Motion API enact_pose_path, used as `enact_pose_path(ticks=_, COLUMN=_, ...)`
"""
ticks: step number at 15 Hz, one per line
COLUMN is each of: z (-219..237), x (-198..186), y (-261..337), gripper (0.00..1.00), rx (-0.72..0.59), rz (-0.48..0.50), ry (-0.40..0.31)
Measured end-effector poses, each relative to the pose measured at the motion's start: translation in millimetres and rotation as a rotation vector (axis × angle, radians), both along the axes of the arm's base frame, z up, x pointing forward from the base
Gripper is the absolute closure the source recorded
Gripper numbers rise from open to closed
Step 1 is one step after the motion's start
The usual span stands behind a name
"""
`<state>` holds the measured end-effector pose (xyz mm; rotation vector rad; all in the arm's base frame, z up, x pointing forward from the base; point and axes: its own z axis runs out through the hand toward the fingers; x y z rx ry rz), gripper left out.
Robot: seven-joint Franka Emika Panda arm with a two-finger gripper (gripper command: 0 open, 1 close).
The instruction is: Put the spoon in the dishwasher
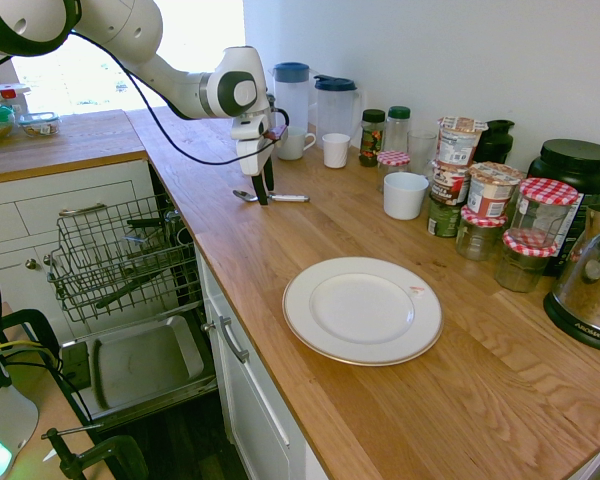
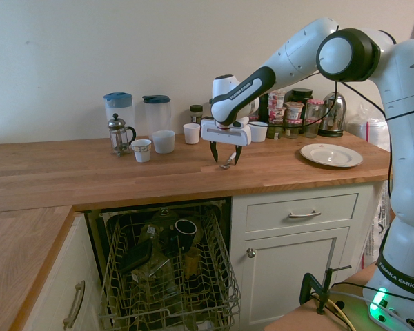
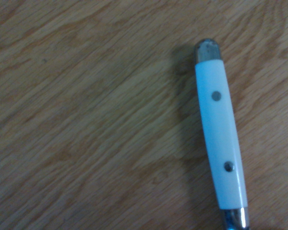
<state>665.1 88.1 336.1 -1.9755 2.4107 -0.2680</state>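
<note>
First exterior view: I see the gripper [image 1: 263, 192] lowered over the spoon [image 1: 270, 196], which lies flat on the worktop [image 1: 280, 250], its bowl toward the counter edge. The dishwasher [image 1: 120, 290] stands open below.

Second exterior view: the fingers are spread and point down, one on each side of the spoon [image 2: 227, 163]; nothing is held.

Wrist view: only a white handle section with two rivets [image 3: 220, 143] shows.

Risk, in my judgement: a thin, flat handle may slip or pivot as the fingers close.
</note>
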Motion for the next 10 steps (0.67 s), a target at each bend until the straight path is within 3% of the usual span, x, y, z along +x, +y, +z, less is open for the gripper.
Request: enact_pose_path(ticks=10, z=-0.5, x=5.3, y=-7.3, gripper=1.00, rx=0.027, rz=-0.005, ry=0.009)
